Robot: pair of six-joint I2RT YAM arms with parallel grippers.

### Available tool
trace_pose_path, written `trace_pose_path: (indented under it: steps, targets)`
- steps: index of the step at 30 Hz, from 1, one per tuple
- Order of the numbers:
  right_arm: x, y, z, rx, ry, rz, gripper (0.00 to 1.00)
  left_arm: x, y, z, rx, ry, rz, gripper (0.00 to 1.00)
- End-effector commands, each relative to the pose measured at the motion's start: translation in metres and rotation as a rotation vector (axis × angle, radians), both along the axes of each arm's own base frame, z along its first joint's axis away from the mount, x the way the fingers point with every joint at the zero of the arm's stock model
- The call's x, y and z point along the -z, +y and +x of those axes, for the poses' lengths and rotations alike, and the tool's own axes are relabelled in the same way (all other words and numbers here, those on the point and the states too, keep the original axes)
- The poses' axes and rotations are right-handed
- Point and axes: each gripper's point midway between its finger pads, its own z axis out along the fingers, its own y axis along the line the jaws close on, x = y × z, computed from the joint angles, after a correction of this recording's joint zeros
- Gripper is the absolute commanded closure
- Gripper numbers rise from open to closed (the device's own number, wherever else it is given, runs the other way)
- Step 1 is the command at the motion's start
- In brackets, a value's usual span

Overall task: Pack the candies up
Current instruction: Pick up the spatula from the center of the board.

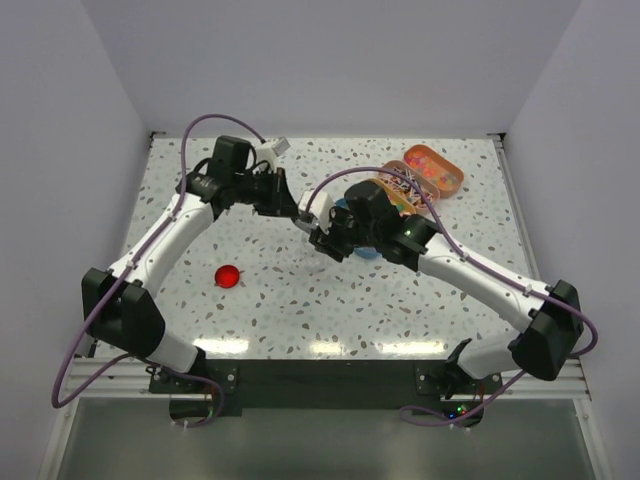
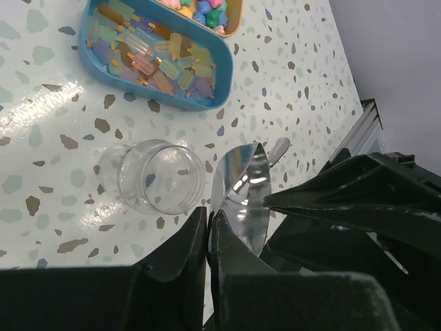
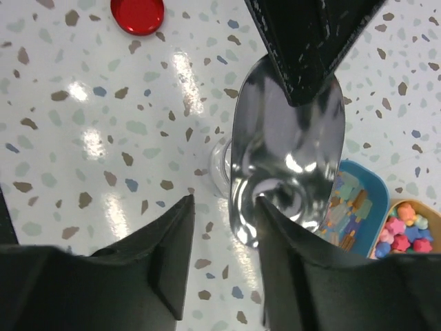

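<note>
bright, even overhead light. white glare streaks the glossy table (image 2: pixel 41 117) in both wrist views. the scoop (image 3: pixel 289 158) mirrors hot highlights. the left gripper (image 2: pixel 209 216) looms dark, slightly soft up close. shadows are faint.

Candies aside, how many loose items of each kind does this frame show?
Orange tins: 3
Blue tin: 1
Glass jar: 1
Red lid: 1
Metal scoop: 1
Total: 7
</note>
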Motion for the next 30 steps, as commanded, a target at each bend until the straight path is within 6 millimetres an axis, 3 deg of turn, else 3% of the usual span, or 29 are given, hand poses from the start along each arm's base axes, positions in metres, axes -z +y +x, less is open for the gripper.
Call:
trace_pose_path:
  steps: [1,4,7,10,19,30]
  targets:
    - [-0.047,0.003,-0.008,-0.024,-0.071,0.141,0.46,-0.007,0.012,0.008,0.008,-0.017,-0.066,1.00]
    - [-0.053,-0.014,-0.007,0.016,-0.067,0.160,0.28,-0.008,0.025,0.012,-0.005,-0.011,-0.103,1.00]
    - [-0.052,-0.043,0.009,0.094,-0.037,0.203,0.26,-0.013,0.032,0.009,0.008,-0.007,-0.161,1.00]
    - [-0.051,-0.053,0.012,0.118,-0.041,0.231,0.26,-0.013,0.034,0.002,0.029,0.003,-0.193,1.00]
    - [-0.044,-0.044,0.012,0.044,0.016,0.264,0.30,-0.029,0.036,-0.002,0.028,0.005,-0.314,1.00]
    - [-0.027,-0.033,0.025,0.035,0.050,0.250,0.37,-0.029,0.032,-0.004,0.024,0.050,-0.388,1.00]
